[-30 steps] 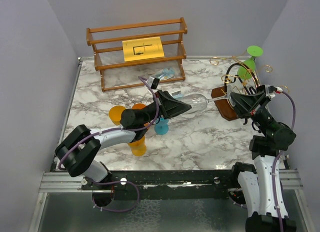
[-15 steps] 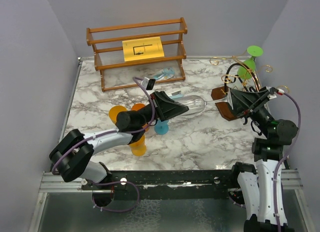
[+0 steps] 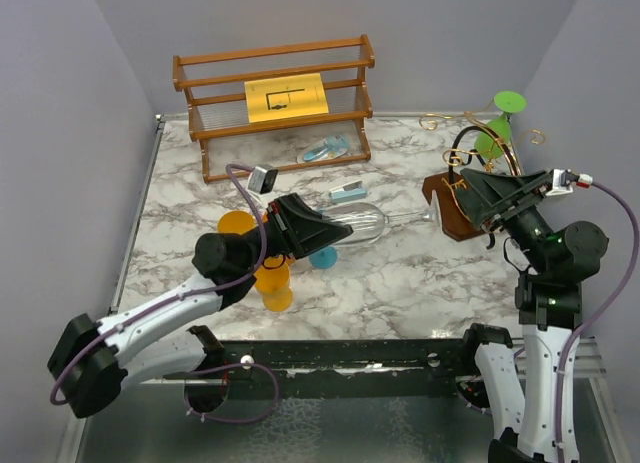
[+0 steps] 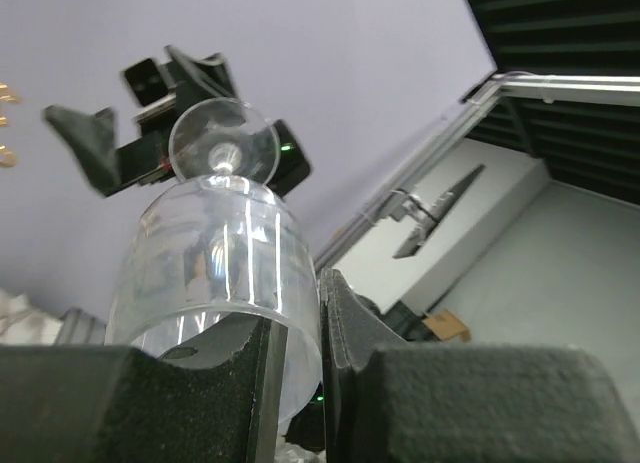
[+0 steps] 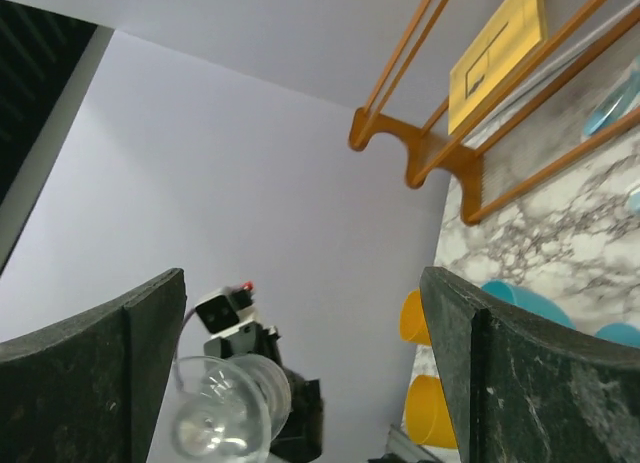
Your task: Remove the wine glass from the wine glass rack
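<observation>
Marble worktop (image 3: 400, 273), lilac walls (image 3: 60, 103), wooden shelf (image 3: 275, 108) at back. Left gripper (image 3: 338, 229) clamped on glass (image 3: 368, 223) bowl, glass held level above mid-worktop, foot toward rack (image 3: 452, 211). Rack at right edge, green glass (image 3: 495, 133) on it. Right gripper (image 3: 478, 198) apart, beside rack.

Marble table (image 3: 400, 278) bears shelf (image 3: 280, 123), wine glass rack (image 3: 442, 201), orange cups (image 3: 276, 289)

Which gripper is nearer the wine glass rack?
Right. The right gripper hangs open high up by the rack. The left gripper is off toward mid-table, shut on the clear glass.
</observation>
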